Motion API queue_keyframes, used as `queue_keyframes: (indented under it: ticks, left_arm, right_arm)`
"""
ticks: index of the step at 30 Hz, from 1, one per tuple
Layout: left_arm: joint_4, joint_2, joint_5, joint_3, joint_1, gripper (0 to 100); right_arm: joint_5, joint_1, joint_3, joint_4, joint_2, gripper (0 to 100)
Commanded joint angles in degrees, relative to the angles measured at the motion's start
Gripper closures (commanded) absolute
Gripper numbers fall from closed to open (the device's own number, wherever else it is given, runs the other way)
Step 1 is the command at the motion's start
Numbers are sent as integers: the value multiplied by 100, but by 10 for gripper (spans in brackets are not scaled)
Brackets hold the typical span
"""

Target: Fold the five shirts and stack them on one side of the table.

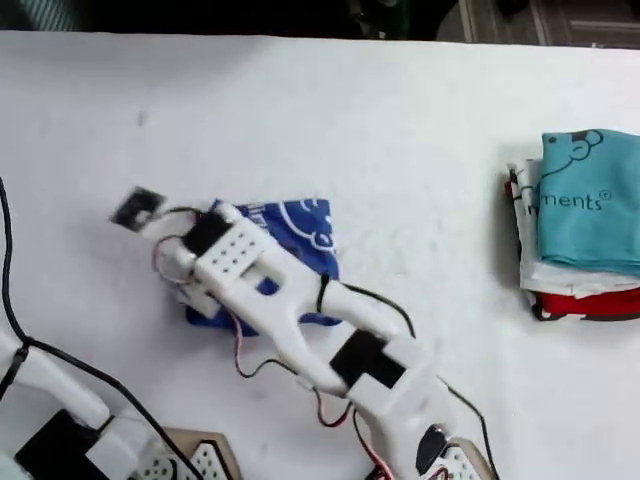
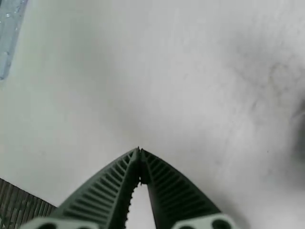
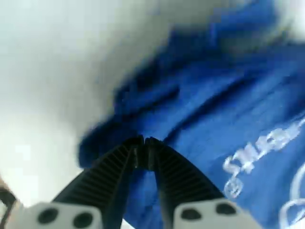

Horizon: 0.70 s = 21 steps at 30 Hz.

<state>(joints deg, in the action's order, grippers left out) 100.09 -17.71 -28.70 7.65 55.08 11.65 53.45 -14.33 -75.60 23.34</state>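
Observation:
A folded blue shirt (image 1: 300, 235) with white print lies left of the table's middle. My right arm (image 1: 300, 310) stretches across it from the near edge. In the right wrist view my right gripper (image 3: 143, 140) is shut, its tips at the blue shirt's (image 3: 228, 119) edge; I cannot tell whether cloth is pinched. A stack of folded shirts sits at the right edge, a teal shirt (image 1: 590, 200) on top, then white and red (image 1: 590, 303) ones under it. My left gripper (image 2: 139, 151) is shut over bare white table.
The left arm (image 1: 60, 420) rests at the near left corner with black cables (image 1: 10, 290) trailing from it. A small dark piece (image 1: 135, 207) shows just left of the right arm's tip. The table's far edge (image 1: 300, 35) runs along the back.

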Motion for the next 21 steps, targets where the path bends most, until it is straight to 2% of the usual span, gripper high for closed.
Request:
queue_keyframes:
  ticks: [1,5,8,11,16,21]
  left_arm:
    - [-9,-198,-9,35,-57,976]
    - [-9,-198,-9,35,-57,976]
    - [-9,-198,-9,35,-66,976]
    - [-18,-189,-9,35,-66,976]
    - [-18,-163,-9,35,-154,976]
    - [-53,-163,-9,35,-312,976]
  right_arm:
    - [44,-66,-1512,-470,-31,981]
    - [88,-743,-2382,-919,154,981]
    - [167,-1279,-2558,-910,549,981]
    - [422,-1490,-2760,-813,1095,981]
    - [484,-1244,-3552,-312,2105,981]
    - [492,-585,-5152,391,3011,981]
